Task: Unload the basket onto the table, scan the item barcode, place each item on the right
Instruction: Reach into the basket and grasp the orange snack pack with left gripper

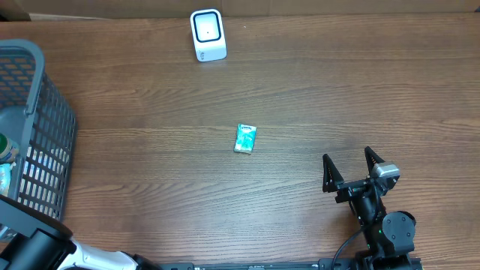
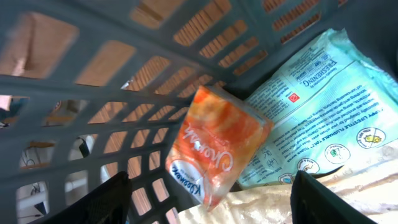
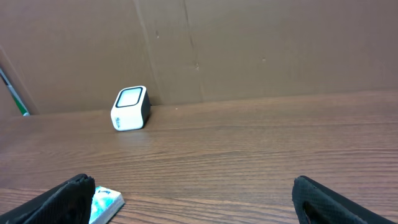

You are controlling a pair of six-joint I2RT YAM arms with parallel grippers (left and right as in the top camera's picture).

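Grey plastic basket [image 1: 49, 157] on brown wooden table [image 1: 337, 97]

Dark brown wood-grain surface [image 1: 337, 90], grain running side to side, evenly lit with soft shadows. A plain brown panel wall [image 3: 261, 43] stands along its far edge, crossed by faint vertical seams.

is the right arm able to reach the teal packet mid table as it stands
Probably yes: the right gripper is open and only bare table lies between it and the teal packet.
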